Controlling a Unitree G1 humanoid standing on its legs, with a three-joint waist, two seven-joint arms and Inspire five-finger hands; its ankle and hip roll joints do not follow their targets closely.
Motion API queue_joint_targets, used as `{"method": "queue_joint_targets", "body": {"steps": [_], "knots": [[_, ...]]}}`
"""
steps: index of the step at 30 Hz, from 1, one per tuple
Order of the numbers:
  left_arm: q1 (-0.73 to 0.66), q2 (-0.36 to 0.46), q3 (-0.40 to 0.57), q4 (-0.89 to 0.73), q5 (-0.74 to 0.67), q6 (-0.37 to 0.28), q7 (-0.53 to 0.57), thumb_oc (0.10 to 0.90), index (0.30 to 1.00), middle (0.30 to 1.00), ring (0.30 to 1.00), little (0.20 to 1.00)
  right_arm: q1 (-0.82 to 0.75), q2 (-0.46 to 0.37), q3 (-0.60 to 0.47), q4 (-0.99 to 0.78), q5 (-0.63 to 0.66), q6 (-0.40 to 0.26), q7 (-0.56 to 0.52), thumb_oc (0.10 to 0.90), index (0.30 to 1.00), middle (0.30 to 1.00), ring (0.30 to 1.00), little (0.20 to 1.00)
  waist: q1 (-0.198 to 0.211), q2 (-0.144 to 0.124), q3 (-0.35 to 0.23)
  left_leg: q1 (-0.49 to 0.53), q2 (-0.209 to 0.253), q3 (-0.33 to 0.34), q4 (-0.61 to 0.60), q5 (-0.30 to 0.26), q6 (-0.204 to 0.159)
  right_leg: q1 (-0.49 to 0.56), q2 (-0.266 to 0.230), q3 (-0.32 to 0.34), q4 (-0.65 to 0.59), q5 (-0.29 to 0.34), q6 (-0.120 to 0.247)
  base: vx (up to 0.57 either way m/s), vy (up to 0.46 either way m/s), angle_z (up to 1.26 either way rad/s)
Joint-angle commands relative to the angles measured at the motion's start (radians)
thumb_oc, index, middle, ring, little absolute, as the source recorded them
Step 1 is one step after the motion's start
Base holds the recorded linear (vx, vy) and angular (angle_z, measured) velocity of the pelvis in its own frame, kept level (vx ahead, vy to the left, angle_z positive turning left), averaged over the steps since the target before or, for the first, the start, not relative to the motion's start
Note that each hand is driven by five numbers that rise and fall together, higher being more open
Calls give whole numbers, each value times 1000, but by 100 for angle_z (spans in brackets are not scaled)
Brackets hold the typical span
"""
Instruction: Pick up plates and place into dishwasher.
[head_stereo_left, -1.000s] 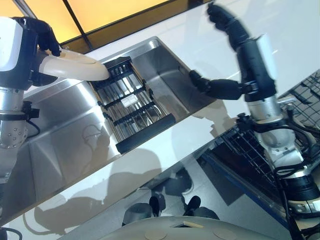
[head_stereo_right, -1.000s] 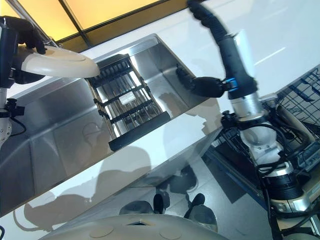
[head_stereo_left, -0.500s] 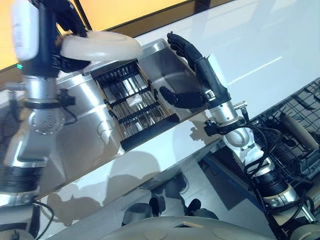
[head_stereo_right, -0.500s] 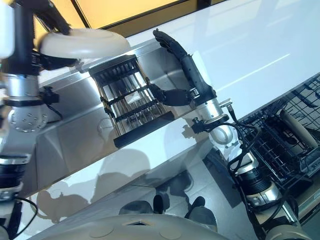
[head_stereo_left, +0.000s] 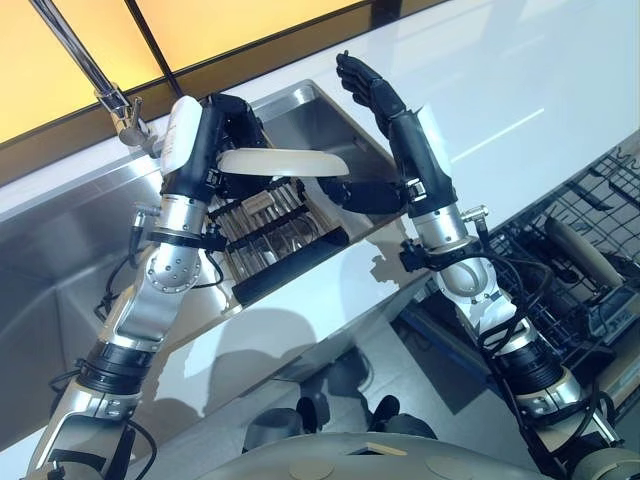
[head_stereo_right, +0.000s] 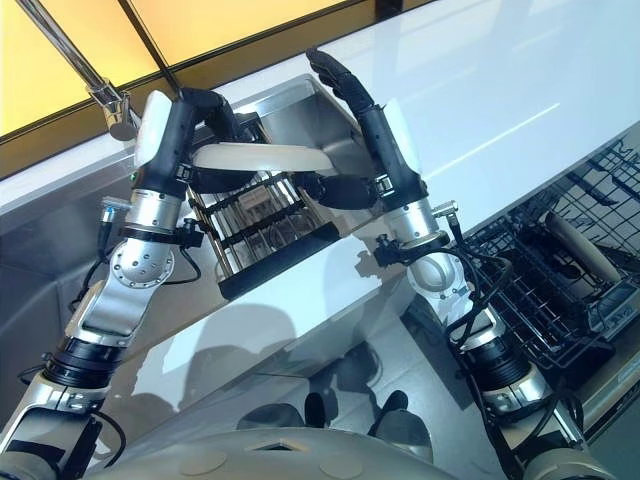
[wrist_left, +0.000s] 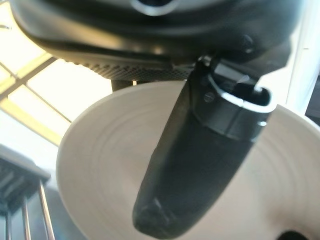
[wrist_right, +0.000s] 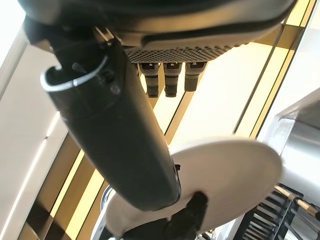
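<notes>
The round cream-white plate (head_stereo_left: 283, 162) is held upright above the sink, edge-on to the head camera, over the black wire dish rack (head_stereo_left: 262, 232) that sits in the basin.

From the left: a slim chrome faucet (head_stereo_left: 95, 75) rises at a slant from the back ledge of the brushed stainless-steel sink (head_stereo_left: 60, 250), whose flat draining area runs away to the left. Behind it, amber-yellow panels (head_stereo_left: 80, 30) divided by dark frames fill the background. The left hand (head_stereo_left: 222, 140), dark and ridged, is clamped on the plate's left rim, fingers curled over the top and thumb (wrist_left: 200, 165) laid across the plate's smooth, faintly ringed face, as its wrist view shows.

The rack beneath has shiny metal tines and a thick black front bar (head_stereo_left: 292, 266). Just right of the plate, the right hand (head_stereo_left: 385, 120) stands with its fingers straight and pointing up, its thumb (head_stereo_left: 365, 195) reaching sideways under the plate's right edge; whether it touches the rim I cannot tell. In the right wrist view the plate (wrist_right: 220, 175) shows as a pale disc beyond the thumb.

A glossy white countertop (head_stereo_left: 520, 80) spreads to the right. Below it, at the far right, a dark wire dishwasher basket (head_stereo_left: 580, 260) stands pulled out, with a pale rounded item (head_stereo_left: 585, 250) lying in it.
</notes>
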Motion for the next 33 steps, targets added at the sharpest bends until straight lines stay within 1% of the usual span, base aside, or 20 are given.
{"method": "queue_joint_targets", "body": {"steps": [1, 5, 10, 11, 12, 13, 14, 15, 20, 23, 24, 27, 28, 29, 30, 31, 32, 33], "knots": [[-95, 28, 2, -4, -29, -59, 53, 100, 300, 300, 300, 200, -111, 72, -2, -77, 7, -112, -7, 100, 300, 300, 300, 200, -10, -47, -87, -35, -50, 40, 6, -56, 13, -17, -47, 10, 114, -72, 122, -4, -13, -3], [-89, 17, -5, -12, -13, -75, 81, 100, 300, 300, 300, 200, -97, 62, -13, -77, 20, -116, -4, 100, 300, 300, 300, 200, -20, -52, -89, -39, -49, 43, 2, -48, 12, -13, -31, 24, 89, -70, 114, 0, 0, 0], [-116, 22, -2, -25, 2, -73, 111, 100, 300, 300, 300, 200, -97, 65, -13, -70, 20, -110, -1, 100, 300, 300, 300, 200, -27, -51, -92, -36, -49, 48, -7, -41, 7, 1, -18, 32, 65, -73, 109, 0, 0, 0], [-121, 23, -1, -30, 7, -65, 124, 114, 312, 312, 312, 214, -97, 64, -16, -71, 17, -112, -5, 100, 300, 300, 300, 200, -29, -51, -92, -35, -49, 49, -8, -40, 6, 3, -16, 33, 62, -73, 108, 0, 0, 0], [-124, 25, 0, -31, 5, -63, 139, 388, 547, 547, 547, 488, -97, 63, -18, -72, 11, -113, -12, 100, 300, 300, 300, 200, -30, -51, -92, -35, -49, 49, -10, -40, 5, 4, -14, 34, 60, -74, 107, 0, 0, 0], [-128, 25, 2, -29, -14, -60, 139, 800, 900, 900, 900, 900, -97, 62, -22, -72, 2, -114, -23, 100, 300, 300, 300, 200, -31, -51, -93, -35, -48, 49, -10, -39, 4, 7, -12, 35, 57, -77, 106, 0, 0, 0], [-129, 24, 4, -28, -46, -65, 137, 800, 900, 900, 900, 900, -97, 60, -28, -70, -8, -118, -37, 100, 300, 300, 300, 200, -32, -50, -93, -34, -47, 50, -12, -38, 3, 9, -10, 35, 54, -79, 105, 0, 0, 0], [-122, 15, 10, -33, -117, -75, 126, 800, 900, 900, 900, 900, -95, 60, -37, -69, -15, -123, -61, 100, 300, 300, 300, 200, -32, -50, -94, -33, -46, 51, -13, -38, 2, 12, -7, 35, 50, -80, 104, 0, 0, 0], [-76, -47, 44, -75, -324, -121, 63, 800, 900, 900, 900, 900, -66, 62, -95, -81, -30, -150, -90, 100, 300, 300, 300, 200, -38, -48, -97, -30, -43, 51, -13, -39, 1, 18, 1, 42, 45, -85, 101, -16, -6, -7], [-58, -78, 48, -84, -431, -145, 10, 800, 900, 900, 900, 900, -61, 56, -128, -75, -54, -172, -133, 100, 300, 300, 300, 200, -40, -47, -97, -29, -40, 49, -7, -41, 1, 21, 3, 48, 44, -87, 97, 0, 0, 0], [-56, -80, 48, -83, -439, -146, 8, 800, 900, 900, 900, 900, -62, 55, -133, -73, -58, -175, -141, 100, 300, 300, 300, 200, -40, -47, -97, -29, -40, 49, -7, -41, 1, 22, 4, 48, 43, -86, 97, 0, 0, 0], [-25, -90, 66, -76, -507, -140, -19, 800, 900, 900, 900, 900, -70, 27, -192, -46, -141, -189, -260, 100, 300, 300, 300, 200, -38, -49, -97, -24, -39, 49, -5, -46, 0, 28, 7, 49, 34, -84, 95, 9, -28, -1], [-4, -88, 85, -64, -531, -129, -42, 800, 900, 900, 900, 900, -78, 6, -240, -26, -182, -184, -334, 100, 300, 300, 300, 200, -37, -51, -98, -23, -38, 51, -5, -48, 0, 30, 9, 48, 30, -82, 93, 9, -43, -2], [3, -86, 91, -62, -538, -127, -47, 800, 900, 900, 900, 900, -80, -2, -253, -20, -187, -186, -345, 100, 300, 300, 300, 200, -37, -51, -99, -22, -37, 51, -4, -48, -1, 31, 10, 48, 29, -82, 93, 13, -47, -1], [23, -81, 108, -57, -553, -117, -54, 800, 900, 900, 900, 900, -81, -22, -284, -9, -212, -186, -400, 100, 300, 300, 300, 200, -35, -52, -98, -19, -36, 52, -3, -51, -1, 36, 11, 48, 26, -83, 92, 29, -36, -1], [42, -80, 125, -49, -560, -117, -63, 800, 900, 900, 900, 900, -81, -35, -313, -4, -225, -183, -431, 100, 300, 300, 300, 200, -34, -53, -98, -14, -35, 53, -5, -56, -3, 40, 13, 48, 25, -87, 93, 17, -49, 0], [65, -73, 149, -45, -567, -119, -76, 800, 900, 900, 900, 900, -78, -52, -349, 4, -237, -183, -457, 100, 300, 300, 300, 200, -33, -55, -101, -20, -35, 54, -4, -52, -2, 38, 14, 48, 20, -81, 91, 27, -68, 0], [122, -63, 201, -30, -585, -112, -95, 800, 900, 900, 900, 900, -66, -95, -426, 21, -266, -176, -547, 100, 300, 300, 300, 200, -29, -58, -101, -18, -34, 50, -3, -55, -2, 41, 19, 53, 16, -83, 88, 32, -72, -1]]}}
